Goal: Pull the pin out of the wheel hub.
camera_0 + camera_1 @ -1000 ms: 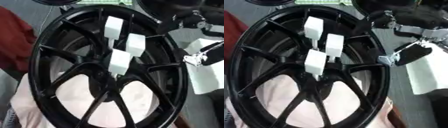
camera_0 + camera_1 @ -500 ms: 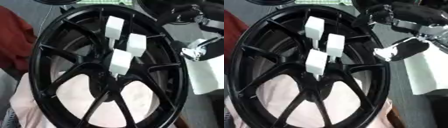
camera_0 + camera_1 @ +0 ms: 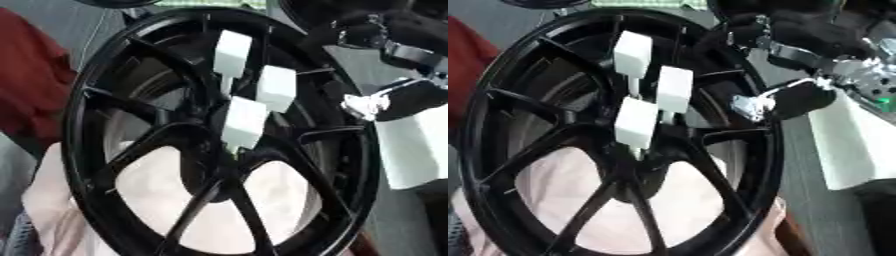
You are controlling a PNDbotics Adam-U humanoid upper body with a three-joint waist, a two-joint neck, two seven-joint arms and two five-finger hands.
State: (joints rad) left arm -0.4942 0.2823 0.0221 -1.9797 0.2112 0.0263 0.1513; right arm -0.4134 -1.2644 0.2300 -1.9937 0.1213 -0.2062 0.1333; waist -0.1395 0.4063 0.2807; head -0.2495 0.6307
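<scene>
Pink cloth lies under black spoked alloy wheel hub [image 3: 219, 130]; three rigid white block-headed pins [image 3: 246, 121] centre-frame, best pinched by heads. Right hand [image 3: 798, 97] upper right, fingers indeterminate.

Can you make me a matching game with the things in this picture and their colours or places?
Things:
1. wheel
2. pins
3. right hand
4. cloth

Descriptions:
A. white blocks at the hub
B. pink, behind the spokes
C. black, with spokes
D. at the right rim

Pairs: 1-C, 2-A, 3-D, 4-B
</scene>
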